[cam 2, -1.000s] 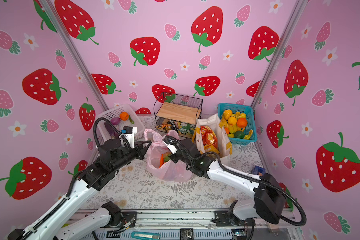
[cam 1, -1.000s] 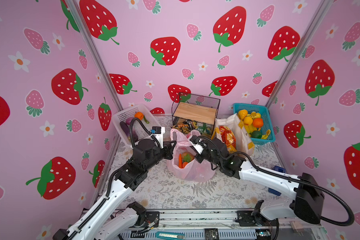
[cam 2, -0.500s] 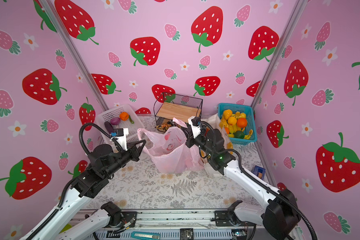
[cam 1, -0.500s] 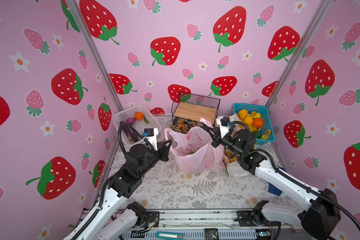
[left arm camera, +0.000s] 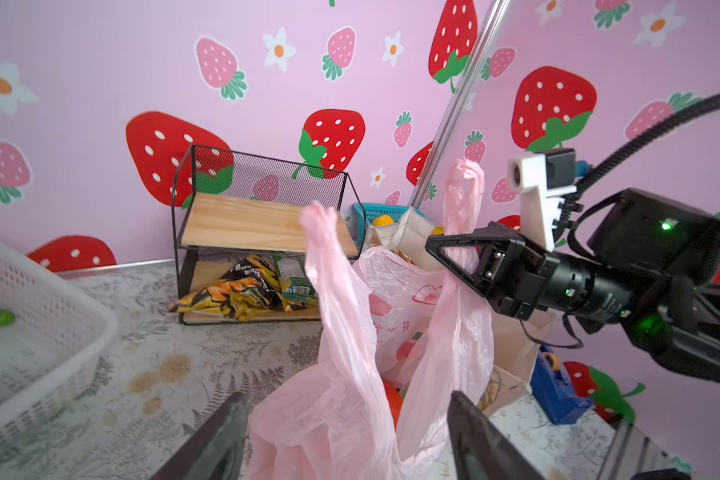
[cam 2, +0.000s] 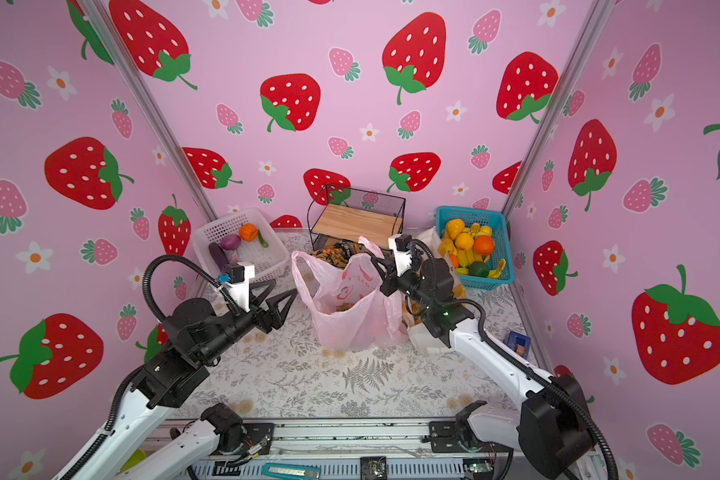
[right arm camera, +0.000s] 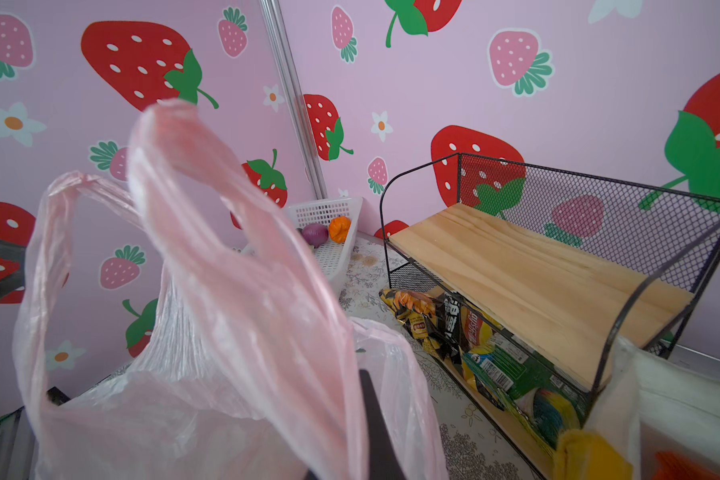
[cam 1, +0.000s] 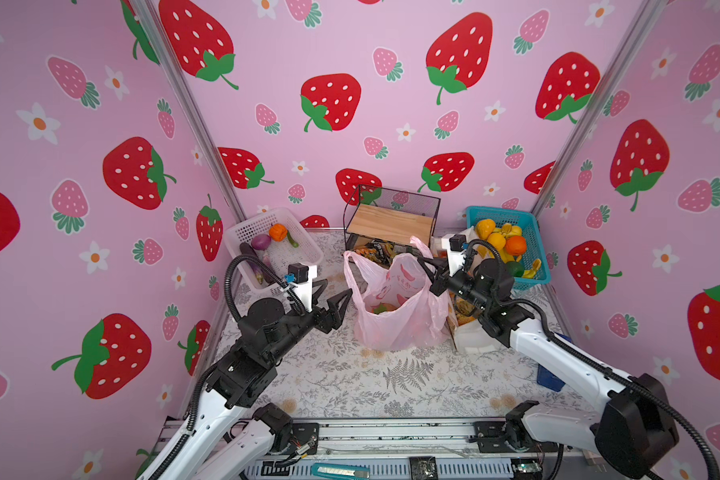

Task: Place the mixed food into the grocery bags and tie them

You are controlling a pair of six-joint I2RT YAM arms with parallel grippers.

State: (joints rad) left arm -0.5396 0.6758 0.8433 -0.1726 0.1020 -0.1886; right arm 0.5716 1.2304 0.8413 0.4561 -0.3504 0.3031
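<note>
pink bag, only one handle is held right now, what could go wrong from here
1. Only the right hand pinches a handle of the pink bag; the other handle stands loose by the open left hand. A pull could tip the bag and spill the food inside.
2. That loose handle may flop away before the left hand closes.
3. The right arm reaches over the white tote and might knock it.

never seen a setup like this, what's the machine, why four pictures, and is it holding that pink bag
Two robot arms with pincer grippers. Two pictures look down from two cameras above; two come from cameras on the wrists. On the table stand a pink bag with toy vegetables, a white tote, a white basket, a blue basket and a wire shelf over snack packets. The right gripper is shut on one bag handle. The left gripper is open, holding nothing.
</note>
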